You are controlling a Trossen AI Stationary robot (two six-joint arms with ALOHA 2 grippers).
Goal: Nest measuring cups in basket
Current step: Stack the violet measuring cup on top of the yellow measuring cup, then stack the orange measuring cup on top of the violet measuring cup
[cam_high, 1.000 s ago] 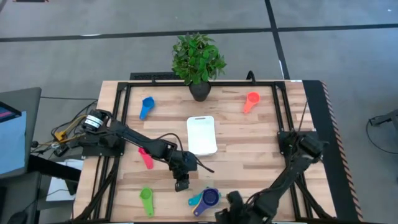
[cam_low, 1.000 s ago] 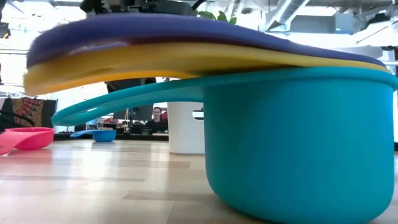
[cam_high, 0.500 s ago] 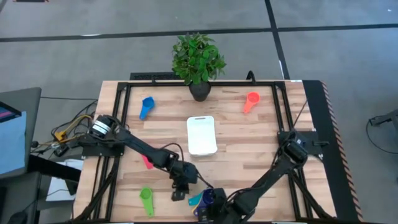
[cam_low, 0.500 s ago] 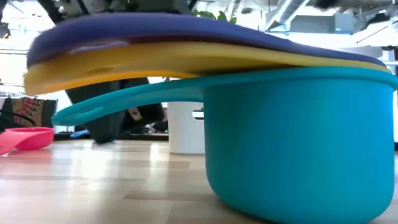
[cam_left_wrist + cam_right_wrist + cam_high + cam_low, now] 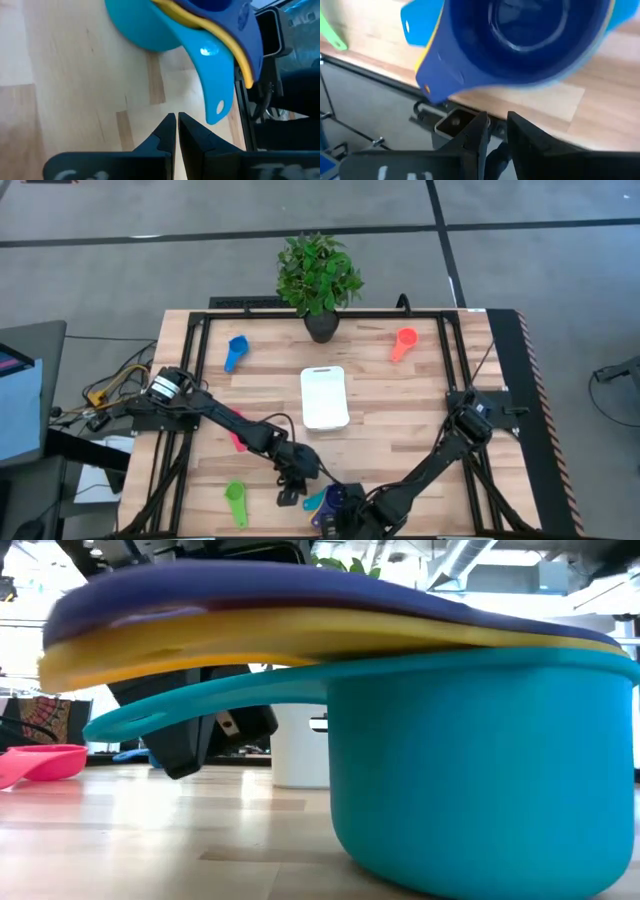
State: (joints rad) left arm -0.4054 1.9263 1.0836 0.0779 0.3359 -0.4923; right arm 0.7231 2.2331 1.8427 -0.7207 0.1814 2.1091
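Three cups sit nested by the table's near edge: the teal cup (image 5: 318, 500) (image 5: 480, 770) stands on the wood with the yellow-orange and purple cup (image 5: 525, 40) inside it. My left gripper (image 5: 288, 496) (image 5: 176, 119) is shut, low over the table just left of the stack, near the teal handle (image 5: 215, 90). My right gripper (image 5: 346, 518) (image 5: 497, 120) is narrowly open at the stack's near side, over the table edge. The blue cup (image 5: 236, 350), red-orange cup (image 5: 403, 343) and green cup (image 5: 236, 502) lie apart; the pink cup (image 5: 236, 438) is partly under my left arm. The white basket (image 5: 324, 396) sits mid-table.
A potted plant (image 5: 320, 320) stands at the far edge behind the basket. The table's dark metal frame (image 5: 450, 122) runs just below the stack along the near edge. Bare wood lies right of the basket. A person sits in the room beyond.
My left gripper has moved toward the near edge and down, ending beside the teal handle; in the low view it has come into sight behind that handle. My right gripper has moved left along the near edge toward the stack. The cups have stayed where they were.
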